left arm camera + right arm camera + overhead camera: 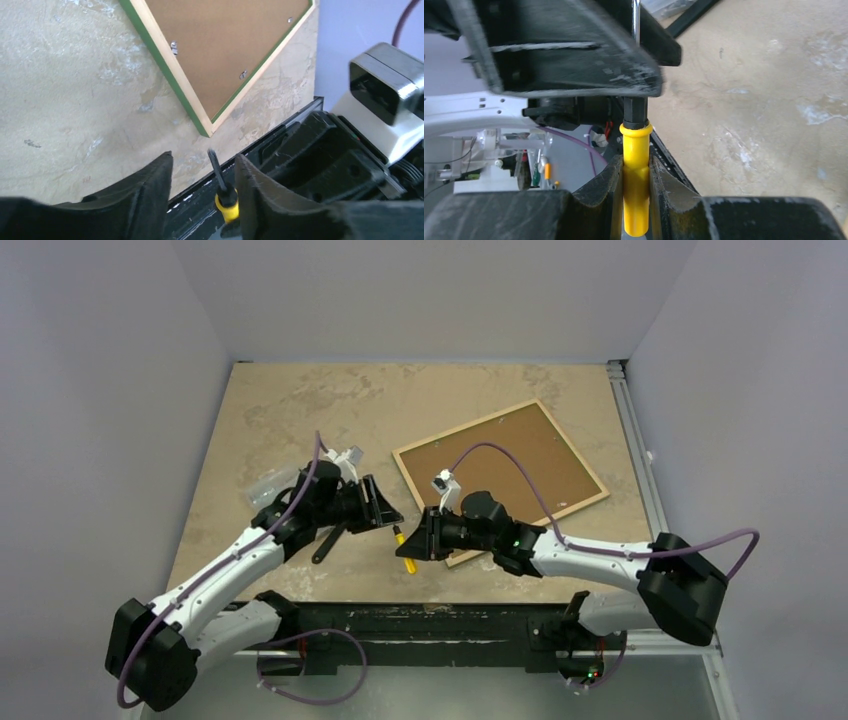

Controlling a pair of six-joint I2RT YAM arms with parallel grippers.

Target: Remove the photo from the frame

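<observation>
The frame (465, 426) lies face down at the right of the table, its brown backing board (505, 465) up. The photo is hidden under the board. In the left wrist view the frame's green and pale wood edge (170, 75) and small metal clips (173, 47) show. My right gripper (636, 165) is shut on the yellow handle of a screwdriver (636, 185), held off the table just left of the frame's near corner (403, 548). My left gripper (204, 160) is open, and the screwdriver's dark shaft (217, 170) stands between its fingers, close to the right one.
A clear plastic item (268, 485) and a black stick-like tool (328, 543) lie by the left arm. A black rail (440, 615) runs along the table's near edge. Grey walls close in the back and both sides.
</observation>
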